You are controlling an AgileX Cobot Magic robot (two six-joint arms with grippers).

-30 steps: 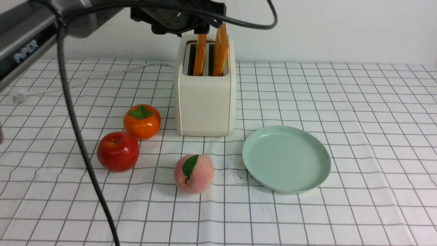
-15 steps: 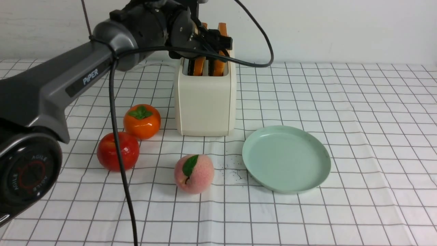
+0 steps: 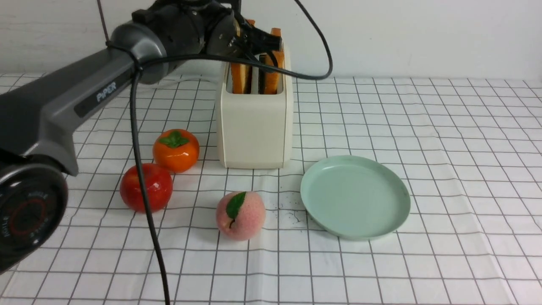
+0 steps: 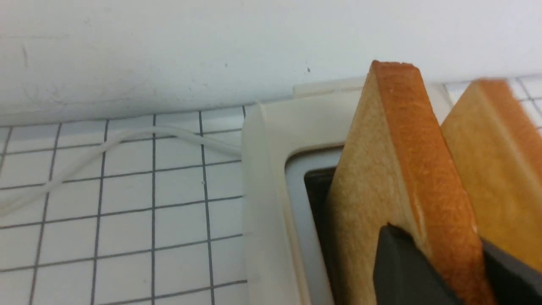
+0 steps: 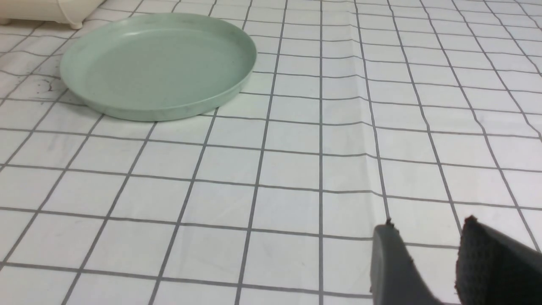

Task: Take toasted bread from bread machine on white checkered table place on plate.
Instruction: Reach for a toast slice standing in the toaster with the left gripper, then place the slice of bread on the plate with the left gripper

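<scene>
While my left gripper (image 4: pixel 444 262) pinches one crusty-edged, porous slice of toast (image 4: pixel 406 178) near the left long side of the boxy, smooth cream toaster (image 3: pixel 255 129), a second slice (image 3: pixel 272 82) stands in the slot by its right side; my right gripper's (image 5: pixel 427 258) jaws stand apart, empty; I count two slices, one toaster, one round mint plate (image 3: pixel 355 197), three rounded fruits (image 3: pixel 240 215) on checkered cloth (image 3: pixel 423 271)
</scene>
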